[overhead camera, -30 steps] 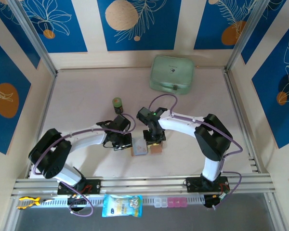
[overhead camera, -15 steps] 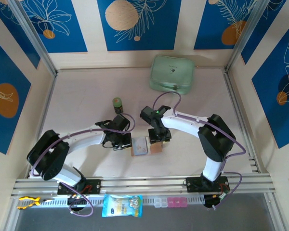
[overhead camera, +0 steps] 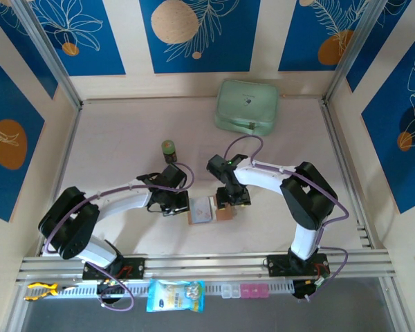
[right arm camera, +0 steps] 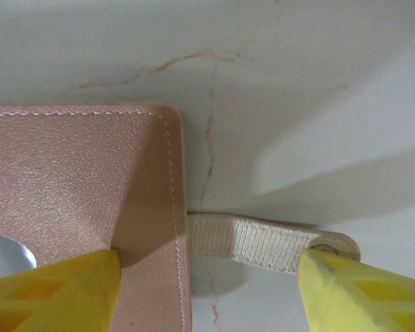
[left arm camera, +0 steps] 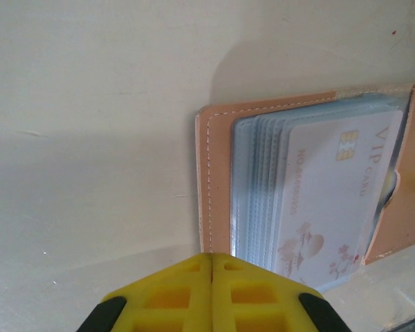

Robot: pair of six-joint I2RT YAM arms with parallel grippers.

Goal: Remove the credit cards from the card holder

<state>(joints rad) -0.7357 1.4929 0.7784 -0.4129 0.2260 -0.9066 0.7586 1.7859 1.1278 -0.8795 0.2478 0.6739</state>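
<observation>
Right jaws widened over card holder [right arm camera: 76, 180]; left wrist shows credit cards [left arm camera: 332, 194].

Table [overhead camera: 111, 138] lies open left and right; little bottle [overhead camera: 169, 148] stands near, beyond my left gripper [overhead camera: 182, 206], mint case [overhead camera: 247, 106] sits far back, card holder [overhead camera: 207, 209] dead ahead.

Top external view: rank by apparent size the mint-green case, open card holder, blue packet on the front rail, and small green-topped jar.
1. mint-green case
2. blue packet
3. card holder
4. green-topped jar
</observation>
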